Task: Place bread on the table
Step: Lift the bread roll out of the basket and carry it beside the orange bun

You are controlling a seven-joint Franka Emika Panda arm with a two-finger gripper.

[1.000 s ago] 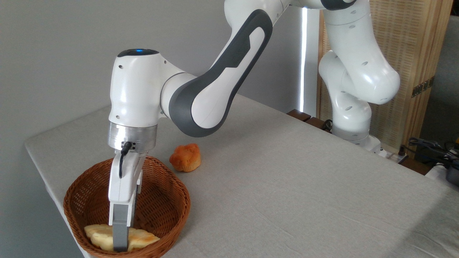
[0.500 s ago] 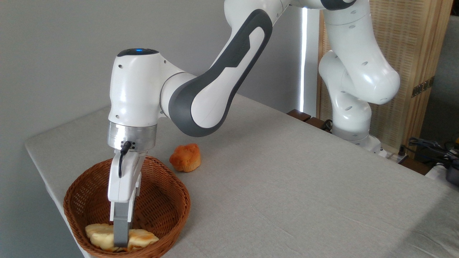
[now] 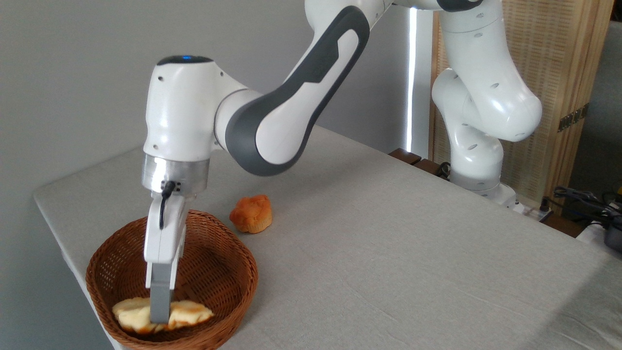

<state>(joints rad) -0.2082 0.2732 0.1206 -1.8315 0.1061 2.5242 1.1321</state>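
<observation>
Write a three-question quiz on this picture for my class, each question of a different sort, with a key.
1. True or false: the muffin lies inside the basket.
2. Multiple choice: the tool is shut on A) the muffin, B) the bread, C) the basket rim.
3. Short answer: is the bread already on the table?

Key:
1. False; it sits on the table beside the basket.
2. B
3. No; it is inside the basket, in the tool's grip.
</observation>
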